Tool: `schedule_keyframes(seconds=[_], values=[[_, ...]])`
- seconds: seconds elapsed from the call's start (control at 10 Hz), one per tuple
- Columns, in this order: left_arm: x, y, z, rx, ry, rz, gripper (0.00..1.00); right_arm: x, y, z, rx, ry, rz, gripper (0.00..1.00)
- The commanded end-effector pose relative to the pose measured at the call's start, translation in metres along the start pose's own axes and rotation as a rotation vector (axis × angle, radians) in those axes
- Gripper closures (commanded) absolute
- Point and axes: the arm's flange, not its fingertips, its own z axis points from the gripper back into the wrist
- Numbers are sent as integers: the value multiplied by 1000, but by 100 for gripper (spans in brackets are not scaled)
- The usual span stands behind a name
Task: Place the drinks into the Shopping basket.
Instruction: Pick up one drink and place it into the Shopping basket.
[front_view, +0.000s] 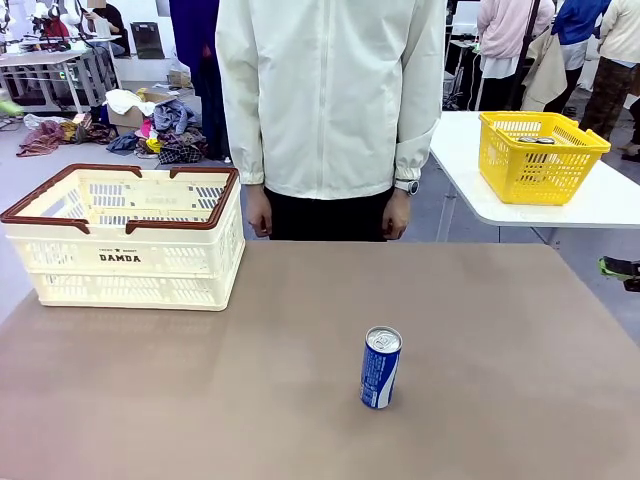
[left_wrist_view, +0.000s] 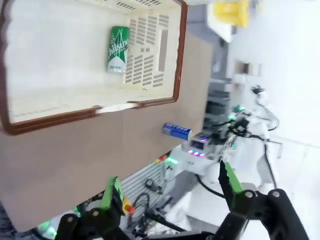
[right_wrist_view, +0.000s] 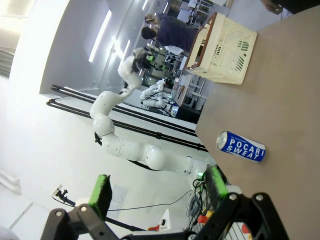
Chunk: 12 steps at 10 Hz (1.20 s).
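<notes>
The Pocari Sweat can (front_view: 381, 367) stood upright at 5 o'clock from the Shopping basket (front_view: 120, 258); a green can (left_wrist_view: 118, 49) was inside. The left gripper (left_wrist_view: 169, 181) and right gripper (right_wrist_view: 158, 179) were wide and empty. The can looked stiff, slippery and rather light, so its middle seemed the best place to grip.

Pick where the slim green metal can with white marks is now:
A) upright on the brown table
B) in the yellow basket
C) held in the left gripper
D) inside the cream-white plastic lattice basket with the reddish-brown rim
D: the left wrist view shows the green can inside the cream-white lattice basket, while the blue and white can stands on the table.
</notes>
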Motion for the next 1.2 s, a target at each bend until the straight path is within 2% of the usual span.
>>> schedule_keyframes(seconds=[0.0, 0.1, 0.2, 0.3, 0.4, 1.1], values=[[15, 75, 10, -162, -19, -72, 0, 3, 6, 0, 10, -10, -9, 0], [12, 118, 19, -244, -48, -119, 0, 3, 6, 0, 10, -10, -9, 0], [12, 148, 22, -273, -77, -114, 0, 3, 6, 0, 10, -10, -9, 0], [17, 164, 20, -315, -125, -43, 0, 3, 6, 0, 10, -10, -9, 0], [3, 148, 27, -215, -95, -64, 0, 3, 6, 0, 10, -10, -9, 0], [3, 148, 27, -215, -95, -64, 0, 3, 6, 0, 10, -10, -9, 0]])
